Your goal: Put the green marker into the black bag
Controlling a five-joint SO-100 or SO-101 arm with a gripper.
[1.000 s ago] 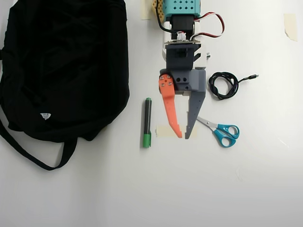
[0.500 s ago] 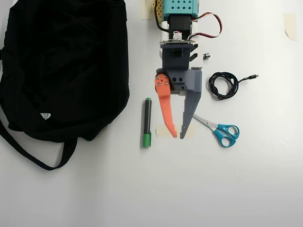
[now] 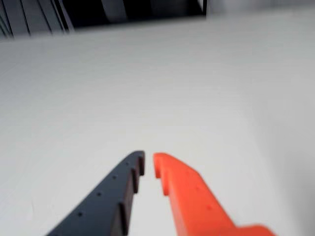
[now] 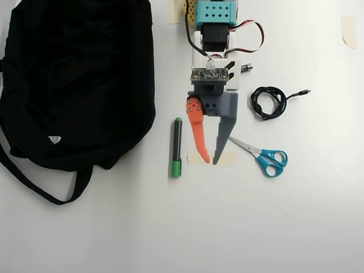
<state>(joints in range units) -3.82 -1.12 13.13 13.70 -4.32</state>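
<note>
In the overhead view the green marker [image 4: 177,147] lies on the white table, black barrel pointing away and green cap nearest the bottom edge. The black bag [image 4: 74,79] fills the upper left, and its strap [image 4: 51,193] trails toward the bottom. My gripper [image 4: 210,162] hovers just right of the marker, fingers pointing down the picture, and does not touch it. Its orange and grey fingertips are almost together with nothing between them. The wrist view shows the gripper [image 3: 148,162] over bare, blurred table. The marker and bag are out of that view.
Blue-handled scissors [image 4: 264,156] lie right of the gripper. A coiled black cable [image 4: 268,102] and a small battery [image 4: 248,68] sit further up. Tape patches [image 4: 227,158] lie under the fingertips, and another tape piece [image 4: 348,31] is at the top right.
The gripper has shifted left toward the marker by a small amount, and the wrist has tilted so the fingers look shorter from above. The finger gap is unchanged.
</note>
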